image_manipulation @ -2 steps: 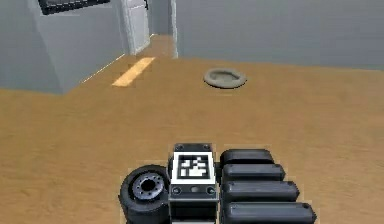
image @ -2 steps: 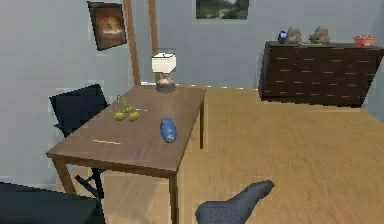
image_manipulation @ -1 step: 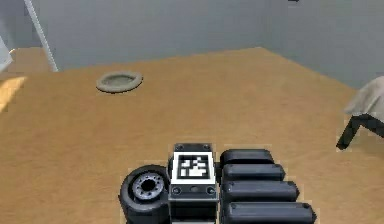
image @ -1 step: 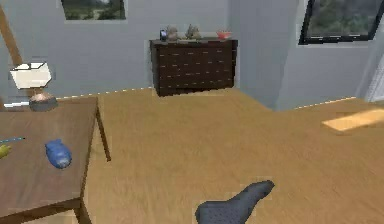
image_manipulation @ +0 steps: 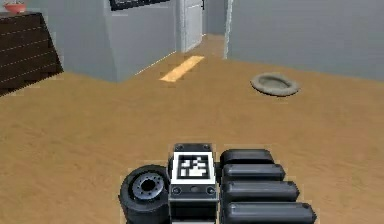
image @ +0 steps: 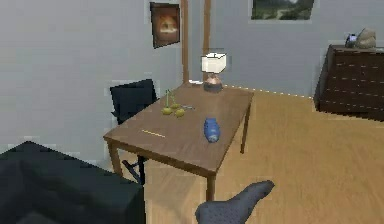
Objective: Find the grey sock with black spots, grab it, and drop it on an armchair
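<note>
- My gripper (image_manipulation: pixel 147 195) sits at the arm side view's bottom edge as a dark round body. It is just left of the white marker square (image_manipulation: pixel 193 165) and the stacked black arm segments (image_manipulation: pixel 258 186). I can't make out my fingers, so I cannot tell how my jaws stand, but they hold the sock seen in the forward view.
- A grey-blue sock (image: pixel 235 203) shows low in the forward view with wooden floor (image: pixel 300 150) behind it. I can make out small spots on it, but not their shade, nor how it lies in my jaws.
- Left of the sock is a dark upholstered seat (image: pixel 50 188).
- Out beyond my jaws is bare floor, then a shallow round dish (image_manipulation: pixel 275 84) resting on it, farther out and to the right.
- Beyond the sock stands a wooden table (image: pixel 185 141). It bears a blue bottle-like thing (image: pixel 211 129) lying down, small green fruits (image: pixel 172 106) and a white-shaded lamp (image: pixel 212 70). A dark chair (image: pixel 133 100) stands at its left side.
- Farthest from my jaws, out and to the left, a dark dresser (image_manipulation: pixel 25 50) stands against the wall, with a white door (image_manipulation: pixel 192 25) beyond.
</note>
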Available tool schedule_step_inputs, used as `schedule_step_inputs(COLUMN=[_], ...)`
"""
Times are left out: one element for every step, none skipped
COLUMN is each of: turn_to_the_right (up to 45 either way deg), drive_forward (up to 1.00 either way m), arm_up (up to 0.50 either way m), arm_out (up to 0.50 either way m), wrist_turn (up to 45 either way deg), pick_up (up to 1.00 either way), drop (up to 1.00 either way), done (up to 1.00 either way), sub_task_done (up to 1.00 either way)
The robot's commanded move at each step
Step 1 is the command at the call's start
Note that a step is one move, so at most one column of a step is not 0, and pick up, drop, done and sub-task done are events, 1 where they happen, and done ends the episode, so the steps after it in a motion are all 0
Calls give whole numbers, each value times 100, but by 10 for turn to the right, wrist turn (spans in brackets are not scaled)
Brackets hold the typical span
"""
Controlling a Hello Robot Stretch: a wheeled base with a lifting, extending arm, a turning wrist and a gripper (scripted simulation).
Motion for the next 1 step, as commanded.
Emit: schedule_step_inputs(turn_to_the_right=[-450], drive_forward=[0], arm_up=[0], arm_out=[0], wrist_turn=[0], pick_up=[0], drop=[0], done=[0], sub_task_done=[0])
